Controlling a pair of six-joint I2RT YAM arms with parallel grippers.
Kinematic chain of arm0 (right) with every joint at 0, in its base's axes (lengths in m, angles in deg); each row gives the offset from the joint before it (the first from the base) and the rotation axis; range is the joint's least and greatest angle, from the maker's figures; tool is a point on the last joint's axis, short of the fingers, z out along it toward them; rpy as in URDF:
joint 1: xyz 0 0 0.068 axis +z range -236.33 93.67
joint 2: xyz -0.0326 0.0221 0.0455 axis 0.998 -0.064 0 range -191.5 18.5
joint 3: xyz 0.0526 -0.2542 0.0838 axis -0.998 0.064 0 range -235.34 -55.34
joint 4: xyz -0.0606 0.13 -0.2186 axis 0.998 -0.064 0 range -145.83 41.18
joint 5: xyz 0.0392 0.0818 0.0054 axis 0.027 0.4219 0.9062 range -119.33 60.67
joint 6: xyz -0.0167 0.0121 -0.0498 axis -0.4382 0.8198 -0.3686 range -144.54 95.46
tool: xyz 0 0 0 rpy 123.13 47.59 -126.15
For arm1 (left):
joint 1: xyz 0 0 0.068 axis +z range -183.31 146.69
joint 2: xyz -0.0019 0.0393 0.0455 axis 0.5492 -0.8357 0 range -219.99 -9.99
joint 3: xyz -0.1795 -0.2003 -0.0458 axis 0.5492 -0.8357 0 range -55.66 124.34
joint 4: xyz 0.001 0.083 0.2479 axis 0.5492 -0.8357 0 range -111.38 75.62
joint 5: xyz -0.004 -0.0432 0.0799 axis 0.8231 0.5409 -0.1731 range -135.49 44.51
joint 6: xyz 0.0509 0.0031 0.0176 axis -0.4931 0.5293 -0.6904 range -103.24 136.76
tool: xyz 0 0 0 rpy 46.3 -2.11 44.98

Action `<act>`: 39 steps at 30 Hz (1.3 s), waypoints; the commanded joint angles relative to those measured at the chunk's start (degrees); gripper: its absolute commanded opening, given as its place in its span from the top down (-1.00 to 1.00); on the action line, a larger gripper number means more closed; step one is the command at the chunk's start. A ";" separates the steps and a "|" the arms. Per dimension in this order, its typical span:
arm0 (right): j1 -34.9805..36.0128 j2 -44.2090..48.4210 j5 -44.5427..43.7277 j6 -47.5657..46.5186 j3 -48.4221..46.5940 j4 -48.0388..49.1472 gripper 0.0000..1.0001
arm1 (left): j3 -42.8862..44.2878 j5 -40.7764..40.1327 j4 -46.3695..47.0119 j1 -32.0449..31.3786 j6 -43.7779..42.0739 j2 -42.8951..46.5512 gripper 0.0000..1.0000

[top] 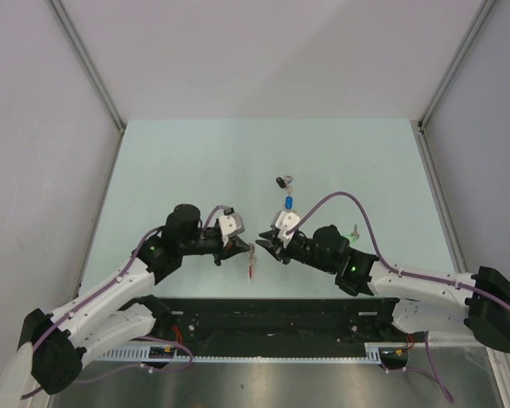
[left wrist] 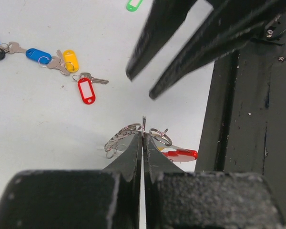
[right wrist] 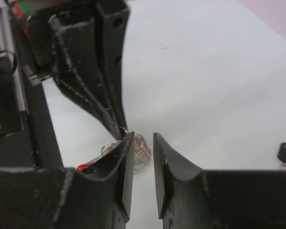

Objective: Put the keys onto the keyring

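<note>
Keyring (left wrist: 121, 135) held in my left gripper (left wrist: 143, 136), near the table's (left wrist: 38, 143) front edge.
Left jaws are pressed fully together on one thin metal loop; the red band hangs near the jaw tips. My right gripper (left wrist: 142, 86) faces it, just beside, jaws partly open and empty. The keys (left wrist: 60, 62) lie loose on the table, well apart from the keyring.

No readable writing in any view.
The red key tag (left wrist: 86, 89) carries a white label slip, blank; nothing legible elsewhere.
</note>
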 commanded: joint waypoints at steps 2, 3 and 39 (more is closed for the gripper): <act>-1.06 3.23 -7.62 1.89 1.05 1.16 0.43 | 1.76 -1.07 2.09 0.21 0.57 0.14 0.99; -1.24 3.32 -7.45 1.90 1.14 0.81 0.42 | 1.68 -1.16 2.09 0.21 0.57 0.22 0.99; -25.77 -6.95 -2.97 22.73 1.40 -10.29 0.08 | 3.08 -7.49 -0.37 0.21 1.71 0.67 0.99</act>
